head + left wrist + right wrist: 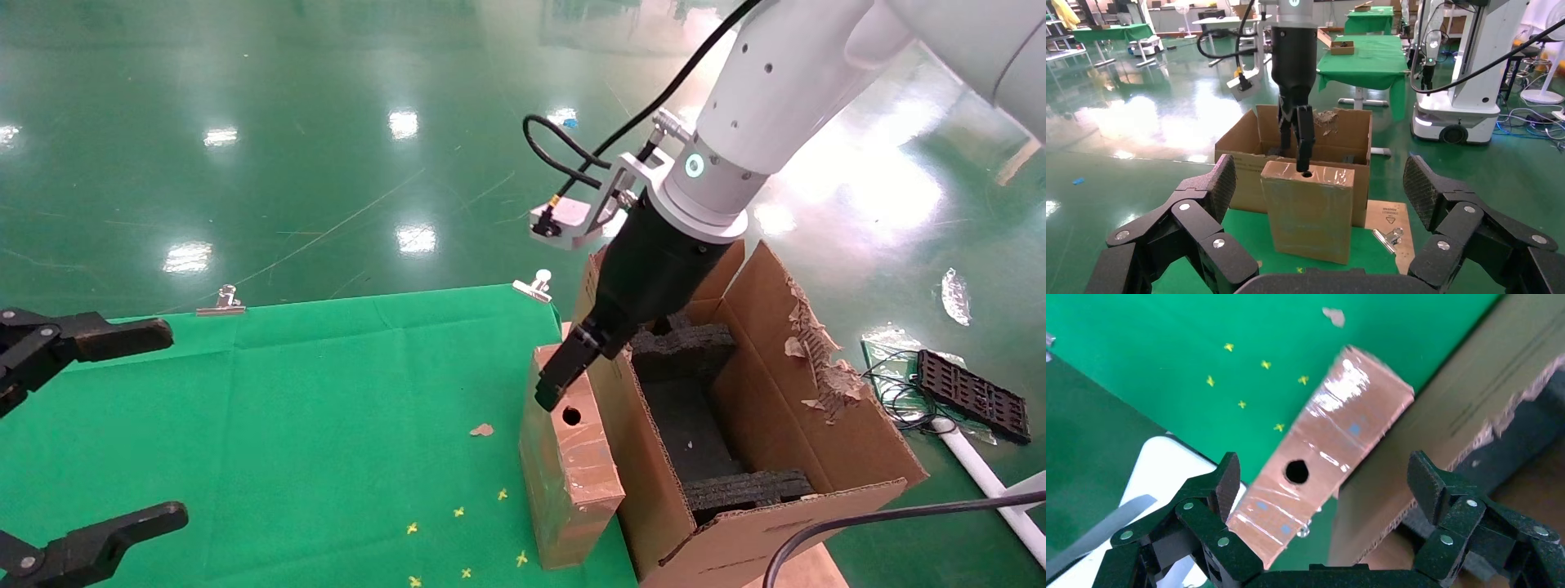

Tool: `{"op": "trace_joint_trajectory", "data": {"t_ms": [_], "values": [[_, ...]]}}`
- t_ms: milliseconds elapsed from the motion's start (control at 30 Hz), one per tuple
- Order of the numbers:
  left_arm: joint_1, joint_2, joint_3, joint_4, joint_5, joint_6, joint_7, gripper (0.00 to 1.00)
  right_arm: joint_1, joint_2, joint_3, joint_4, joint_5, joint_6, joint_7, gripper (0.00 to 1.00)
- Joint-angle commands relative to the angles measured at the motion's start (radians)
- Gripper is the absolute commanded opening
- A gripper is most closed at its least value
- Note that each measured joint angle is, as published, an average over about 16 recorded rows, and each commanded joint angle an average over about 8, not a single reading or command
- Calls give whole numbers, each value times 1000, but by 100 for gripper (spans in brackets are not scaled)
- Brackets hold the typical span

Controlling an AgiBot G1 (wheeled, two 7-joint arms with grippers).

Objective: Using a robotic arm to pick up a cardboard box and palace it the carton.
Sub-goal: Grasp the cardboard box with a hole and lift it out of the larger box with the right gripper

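The white tubular right arm's black gripper (564, 377) hangs spread wide over the holed top of the slim taped brown cardboard box (565, 469) — gripping nothing; that box stands upright on the green cloth (310, 408), against the big flapped corrugated carton (833, 441); the left gripper (82, 441) — open — idles at the cloth's left edge.

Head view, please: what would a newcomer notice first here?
Probably the right gripper, open, poised over the top of the slim taped cardboard box standing upright on the green cloth. Next, the large carton against it, with black foam inside. The left gripper waits open at the table's left.
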Motion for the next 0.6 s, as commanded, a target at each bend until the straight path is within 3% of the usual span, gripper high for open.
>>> {"op": "trace_joint_trajectory", "data": {"t_ms": [33,233,333,500,600], "values": [[0,0,0,0,0,0,0,100,-3,-6,-25,-19,17,-1,22,100],[0,0,1,0,0,0,0,100,-40,-12,-78,-71,82,1,46,96],[0,0,1,0,-1,0,0,100,-58,-19,-100,-95,108,2,53,73],[0,0,1,0,-1,0,1,100,-82,-33,-132,-125,146,2,54,15],[0,-1,1,0,-1,-1,1,99,-90,-41,-152,-134,163,2,49,1]]}}
